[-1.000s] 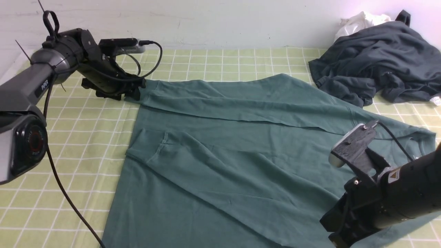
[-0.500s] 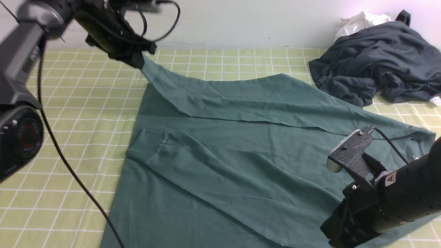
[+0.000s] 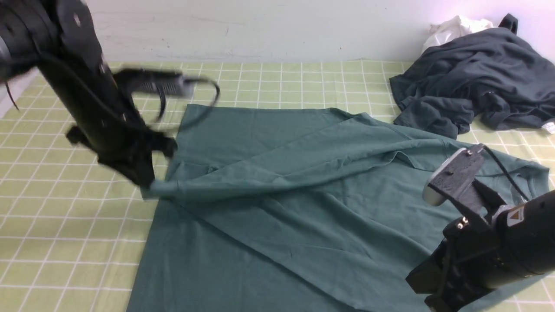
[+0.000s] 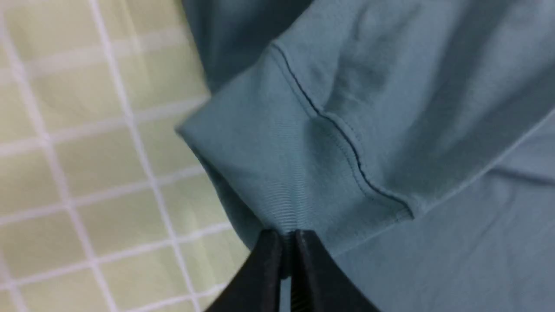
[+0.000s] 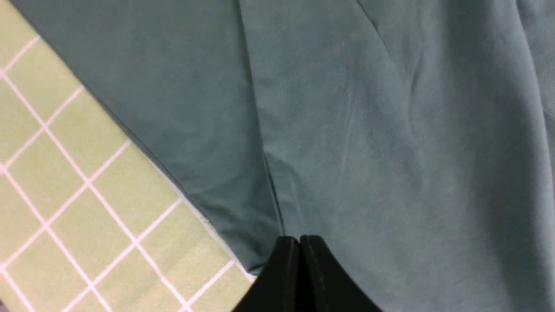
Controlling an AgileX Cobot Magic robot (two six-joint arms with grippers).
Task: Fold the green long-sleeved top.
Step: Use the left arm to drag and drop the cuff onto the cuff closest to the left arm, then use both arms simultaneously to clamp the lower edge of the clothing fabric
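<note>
The green long-sleeved top (image 3: pixel 303 203) lies spread on the checked tablecloth, its neck toward the right. My left gripper (image 3: pixel 147 186) is shut on the ribbed cuff (image 4: pixel 277 173) of one sleeve and holds it at the top's left edge, with the sleeve stretched across the body. In the left wrist view the jaws (image 4: pixel 284 236) pinch the cuff's ribbing. My right gripper (image 3: pixel 433 299) is at the near right over the top. Its jaws (image 5: pixel 299 239) are shut, tips held above the cloth (image 5: pixel 368 130), with no cloth seen between them.
A dark charcoal-grey garment (image 3: pixel 477 82) is heaped at the far right with a white cloth (image 3: pixel 455 26) behind it, against the wall. The yellow-green checked tablecloth (image 3: pixel 65 242) shows to the left and far side of the top.
My left gripper lifted the sleeve cuff from the far left corner, then swung it down and nearer, drawing the sleeve across the top's body. The right arm barely moved.
</note>
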